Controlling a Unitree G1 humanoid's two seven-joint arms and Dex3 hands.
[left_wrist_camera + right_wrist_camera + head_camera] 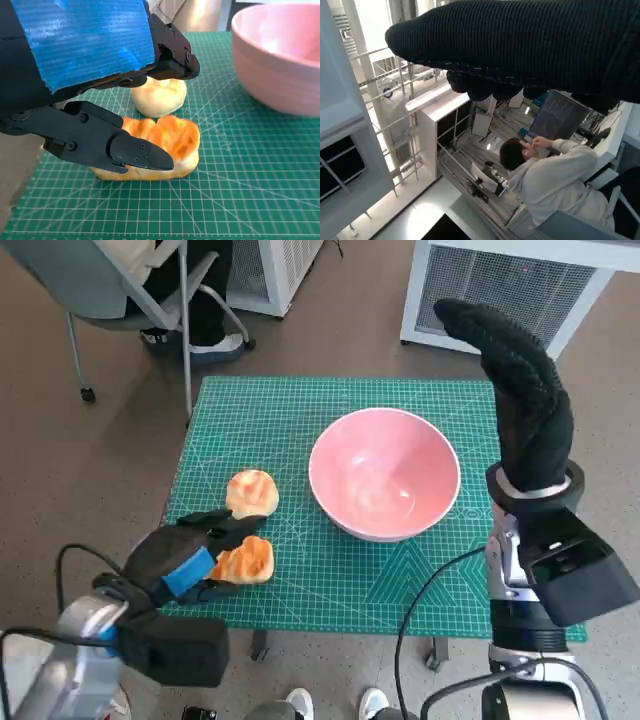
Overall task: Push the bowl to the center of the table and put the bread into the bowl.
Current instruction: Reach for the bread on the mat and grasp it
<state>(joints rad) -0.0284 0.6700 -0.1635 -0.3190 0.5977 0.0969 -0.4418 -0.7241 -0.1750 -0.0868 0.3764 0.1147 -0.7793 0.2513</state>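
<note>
The pink bowl (385, 475) (277, 60) stands empty on the green mat (300, 420), a little right of its middle. Two breads lie left of it: a round pale bun (252, 493) (159, 95) and a toasted orange piece (248, 560) (165, 142) nearer the front edge. My left hand (185, 562) (95, 75) is low at the toasted piece, its fingers (135, 152) spread above and in front of it without closing. My gloved right hand (520, 390) (530, 45) is raised high above the mat's right side, fingers up, holding nothing.
A chair (120, 290) with a seated person's legs is beyond the table's far left corner. White cabinets (500, 280) stand behind. The right wrist view shows my gloved fingers, the room and a seated person (545, 175). The mat's near edge is by my left hand.
</note>
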